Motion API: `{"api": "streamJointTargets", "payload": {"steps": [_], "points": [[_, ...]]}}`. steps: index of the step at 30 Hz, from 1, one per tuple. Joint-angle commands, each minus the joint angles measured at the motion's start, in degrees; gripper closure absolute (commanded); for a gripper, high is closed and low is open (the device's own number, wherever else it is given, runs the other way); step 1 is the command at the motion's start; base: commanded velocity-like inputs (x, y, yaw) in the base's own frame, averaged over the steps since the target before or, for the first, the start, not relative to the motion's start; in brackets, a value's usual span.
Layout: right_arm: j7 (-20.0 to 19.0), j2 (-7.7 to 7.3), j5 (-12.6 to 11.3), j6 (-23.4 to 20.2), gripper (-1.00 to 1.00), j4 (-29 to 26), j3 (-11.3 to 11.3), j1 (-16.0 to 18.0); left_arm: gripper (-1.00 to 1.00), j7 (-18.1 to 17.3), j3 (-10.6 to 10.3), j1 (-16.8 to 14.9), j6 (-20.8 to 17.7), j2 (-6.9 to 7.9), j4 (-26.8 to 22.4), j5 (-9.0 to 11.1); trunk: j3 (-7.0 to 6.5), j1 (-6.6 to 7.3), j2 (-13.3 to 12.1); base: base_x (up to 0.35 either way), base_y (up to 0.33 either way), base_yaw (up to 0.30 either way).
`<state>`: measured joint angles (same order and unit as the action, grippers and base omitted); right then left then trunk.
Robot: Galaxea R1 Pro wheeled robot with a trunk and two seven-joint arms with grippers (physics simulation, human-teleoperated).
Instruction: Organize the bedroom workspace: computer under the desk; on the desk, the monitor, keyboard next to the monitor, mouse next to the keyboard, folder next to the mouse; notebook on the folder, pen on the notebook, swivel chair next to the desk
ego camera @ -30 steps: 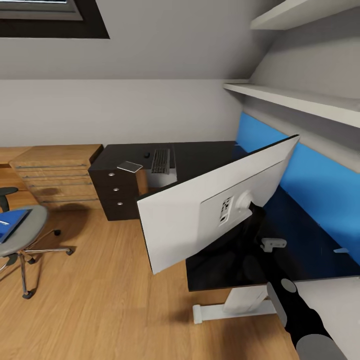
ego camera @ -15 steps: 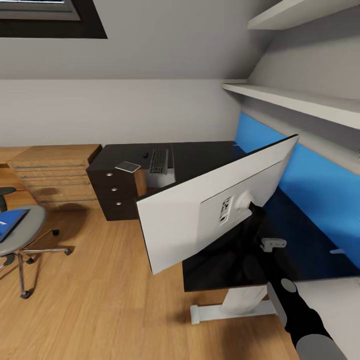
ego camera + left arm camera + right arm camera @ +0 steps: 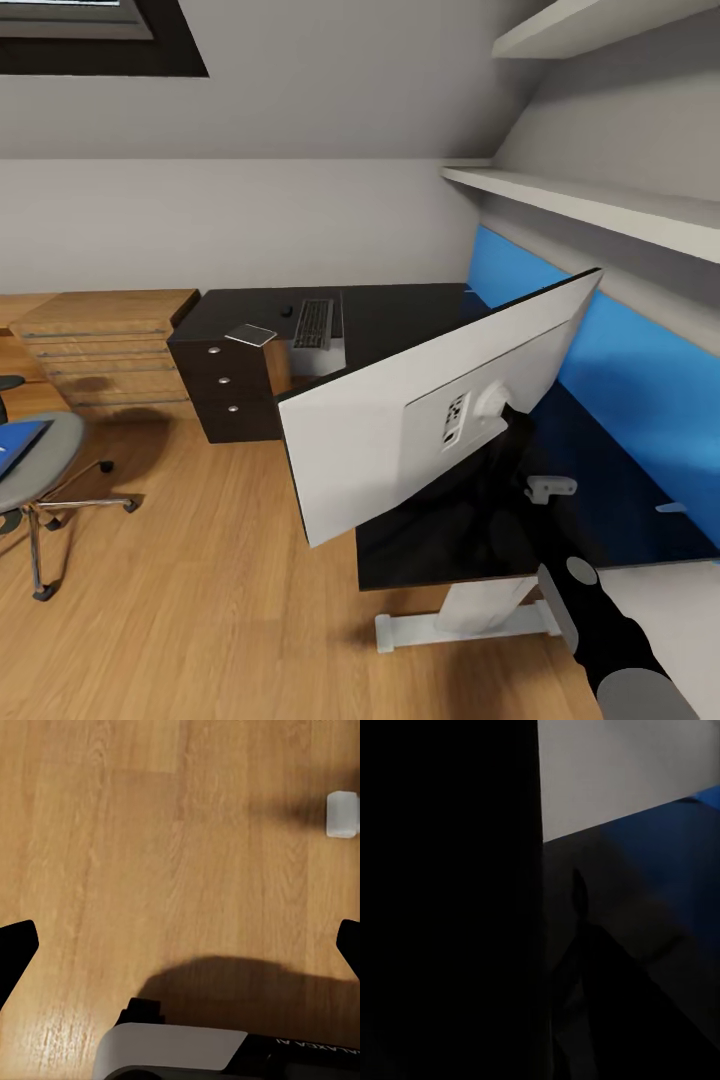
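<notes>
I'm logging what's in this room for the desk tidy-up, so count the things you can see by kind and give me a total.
Monitor: 1
Keyboard: 1
Swivel chair: 1
Blue folder: 1
Black desk: 1
Wooden drawer chest: 1
Mouse: 1
Notebook: 1
Total: 8

- Our right arm (image 3: 610,640) comes up from the lower right of head view, black w/ grey joints, reaching fwd; its far end goes dark against black, so we can't tell the gripper's state there.
- Our left gripper (image 3: 180,945) points down; dark fingertips (image 3: 16,945) sit wide apart at either edge, nothing between.
</notes>
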<state>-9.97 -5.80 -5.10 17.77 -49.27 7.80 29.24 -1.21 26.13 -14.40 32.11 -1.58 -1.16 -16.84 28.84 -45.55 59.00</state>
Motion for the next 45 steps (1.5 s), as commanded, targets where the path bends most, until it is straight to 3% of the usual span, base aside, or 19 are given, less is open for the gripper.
{"api": "streamJointTargets", "payload": {"steps": [1, 45], "points": [[-0.2, -0.11, -0.9, 0.0, 1.0, 0.1, 0.1, 0.0, -1.0, -0.1, 0.5, 0.0, 0.1, -0.01, 0.0, -0.4, 0.06, -0.01, 0.0, 0.052, -0.023, 0.0], [-0.2, -0.53, -1.0, 0.0, 1.0, 0.1, 0.1, 0.0, -1.0, -0.2, 0.5, 0.0, 0.2, -0.01, -0.1, -0.4, 0.06, -0.01, 0.0, 0.081, -0.022, 0.0]]}}
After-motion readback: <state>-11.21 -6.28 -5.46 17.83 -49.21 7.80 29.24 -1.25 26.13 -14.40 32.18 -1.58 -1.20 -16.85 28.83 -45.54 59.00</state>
